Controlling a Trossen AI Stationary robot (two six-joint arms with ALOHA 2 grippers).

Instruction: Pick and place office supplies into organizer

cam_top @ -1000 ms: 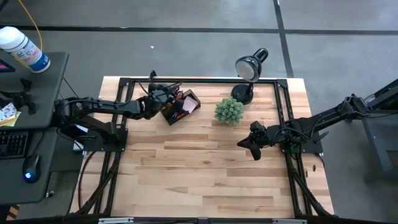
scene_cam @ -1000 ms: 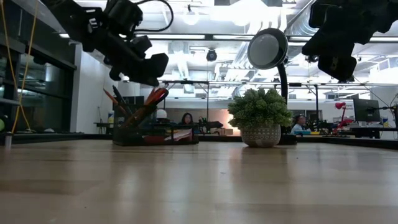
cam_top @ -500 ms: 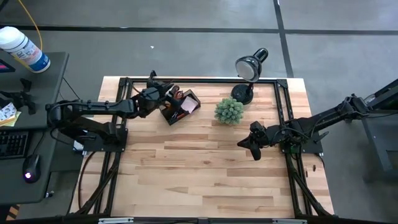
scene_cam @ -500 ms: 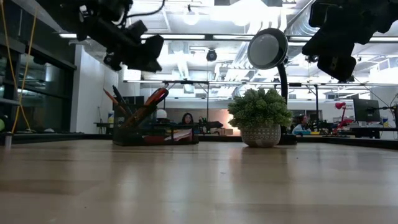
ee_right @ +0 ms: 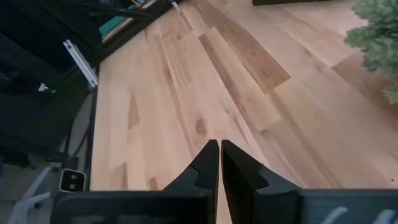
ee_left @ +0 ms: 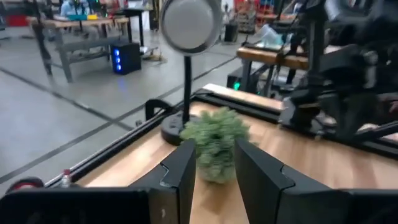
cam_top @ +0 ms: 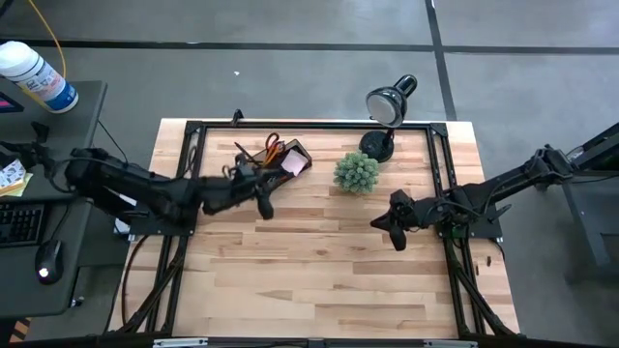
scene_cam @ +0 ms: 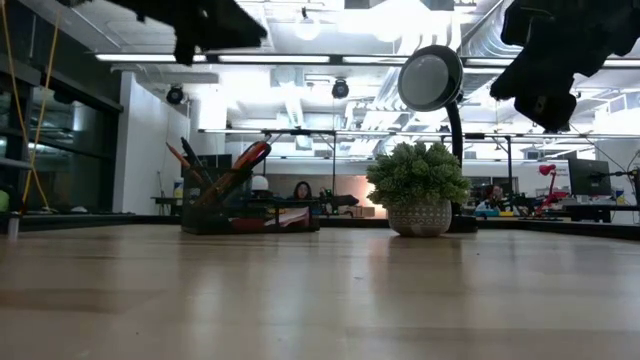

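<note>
Spanning most of the high view, the wooden table [cam_top: 319, 261] carries nothing loose on its open boards; every visible item sits along the far edge. Next in size are the two arms. The left arm reaches in from its side, and the left gripper [cam_top: 263, 200] hangs above the boards just in front of the organizer, clear of it. Its fingers [ee_left: 184, 171] stand apart with nothing between them, which in my judgement fits an arm that has let an item go. The right gripper [cam_top: 396, 228] waits over the table's right half, near the plant, its fingers [ee_right: 208, 163] pressed together and empty; it appears parked out of the working arm's way.

The desk lamp [cam_top: 389, 104] stands at the far edge, and the green plant [cam_top: 357, 171] sits just beside its base. Neither belongs to the task.

The organizer [cam_top: 287, 164] lies at the far edge to the left of the plant, set at an angle. Orange-handled scissors [cam_top: 273, 147] and pencils [scene_cam: 182, 160] stand in it, leaning, as the low view confirms. A pink pad [cam_top: 289, 165] shows inside as well.

Judged from the bare boards, the sorting looks complete or nearly so.
</note>
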